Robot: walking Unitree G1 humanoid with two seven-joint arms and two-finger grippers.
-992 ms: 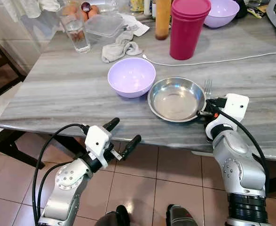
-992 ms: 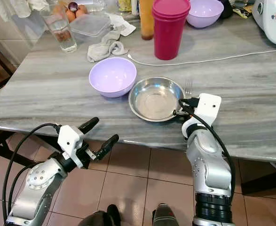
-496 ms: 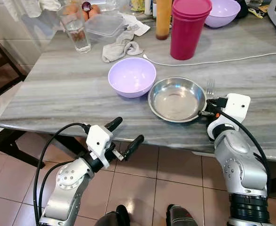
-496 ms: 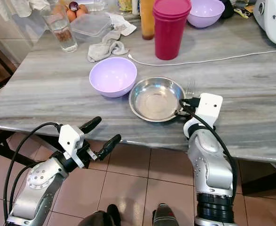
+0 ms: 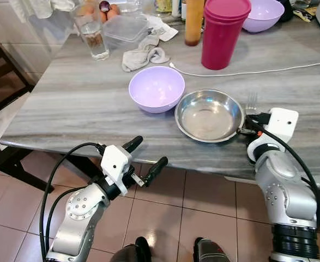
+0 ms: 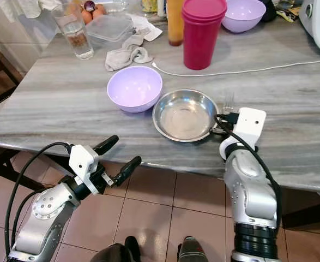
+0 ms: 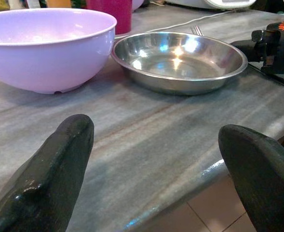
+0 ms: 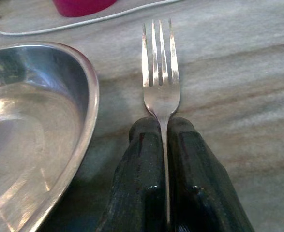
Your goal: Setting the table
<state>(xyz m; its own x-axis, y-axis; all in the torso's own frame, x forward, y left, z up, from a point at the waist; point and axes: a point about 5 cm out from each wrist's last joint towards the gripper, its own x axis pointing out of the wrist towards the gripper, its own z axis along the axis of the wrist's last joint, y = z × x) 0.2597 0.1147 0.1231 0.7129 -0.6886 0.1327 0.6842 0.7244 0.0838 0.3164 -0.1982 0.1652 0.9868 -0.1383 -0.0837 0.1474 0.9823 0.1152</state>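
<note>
1. Near the surface's front edge, the right gripper [image 8: 163,130] has its fingers closed on the fork [image 8: 160,72], beside the steel bowl [image 5: 209,114].
2. Left gripper [image 5: 143,155] waits below, fingers spread, empty.
3. Releasing the fork apparently remains.

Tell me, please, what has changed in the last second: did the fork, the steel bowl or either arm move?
Little changed. The whole picture slid a little, so the camera moved, but the fork and right gripper also moved a little to the right. The right gripper stays shut on the fork, beside the steel bowl. The left gripper still hangs open before the table edge. The lilac bowl keeps its place.
</note>
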